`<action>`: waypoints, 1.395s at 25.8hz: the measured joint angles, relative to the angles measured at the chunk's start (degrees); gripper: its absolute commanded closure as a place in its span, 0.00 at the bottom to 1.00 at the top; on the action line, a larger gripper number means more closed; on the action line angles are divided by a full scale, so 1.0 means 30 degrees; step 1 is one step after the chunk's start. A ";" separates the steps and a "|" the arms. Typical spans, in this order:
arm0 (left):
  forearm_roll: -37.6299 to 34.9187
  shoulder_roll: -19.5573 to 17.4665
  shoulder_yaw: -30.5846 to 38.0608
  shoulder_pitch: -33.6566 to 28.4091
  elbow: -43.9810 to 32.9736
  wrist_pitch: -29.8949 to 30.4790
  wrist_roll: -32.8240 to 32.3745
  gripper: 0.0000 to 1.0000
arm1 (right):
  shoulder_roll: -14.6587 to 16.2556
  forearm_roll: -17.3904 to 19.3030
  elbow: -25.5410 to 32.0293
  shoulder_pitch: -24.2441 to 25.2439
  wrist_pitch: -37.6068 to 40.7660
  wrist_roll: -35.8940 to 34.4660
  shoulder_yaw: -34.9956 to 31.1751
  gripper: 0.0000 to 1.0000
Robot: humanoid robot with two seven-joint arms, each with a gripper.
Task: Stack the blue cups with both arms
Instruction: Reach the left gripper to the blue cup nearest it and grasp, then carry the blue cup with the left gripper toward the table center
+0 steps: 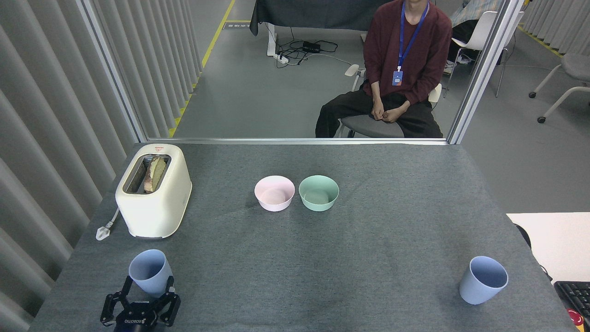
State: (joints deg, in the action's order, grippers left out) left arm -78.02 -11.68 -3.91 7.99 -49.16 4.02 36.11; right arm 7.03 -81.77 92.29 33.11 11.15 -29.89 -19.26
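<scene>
Two blue cups stand upright on a gray table, well apart: left cup at lower left of frame, near the table's left edge; right cup at lower right, close to the right edge. Wide bare cloth lies btwn them across the lower middle of the frame, w/ nothing in that stretch.

Left gripper pokes up from the bottom edge, lower left, its two black fingers spread to either side of the left cup's base. They bracket the cup closely; whether they actually press on its wall can't be told from this angle. White lettering shows on the wrist below. Right gripper isn't in frame.

Behind the left cup, a cream toaster sits at center left w/ bread in its slot, its white plug lying loose by the table's left edge. At table center, a pink bowl and a green bowl stand just beside each other, both upright, well clear of either cup.

Beyond the far edge, upper right of frame, a person in a maroon top w/ a blue lanyard sits on a chair, hands clasped. A black keyboard corner shows at far lower right, off the table.
</scene>
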 measured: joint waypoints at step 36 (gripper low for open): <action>-0.5995 0.4413 -0.9951 -0.0678 -0.4391 0.3782 -0.0200 0.00 | 0.0020 -0.0205 0.0118 -0.0341 0.0006 0.0073 0.0089 0.00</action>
State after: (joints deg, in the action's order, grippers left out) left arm -96.00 1.56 -33.77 5.95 -62.33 15.37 35.51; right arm 7.09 -82.38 92.64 32.09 11.17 -29.68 -18.99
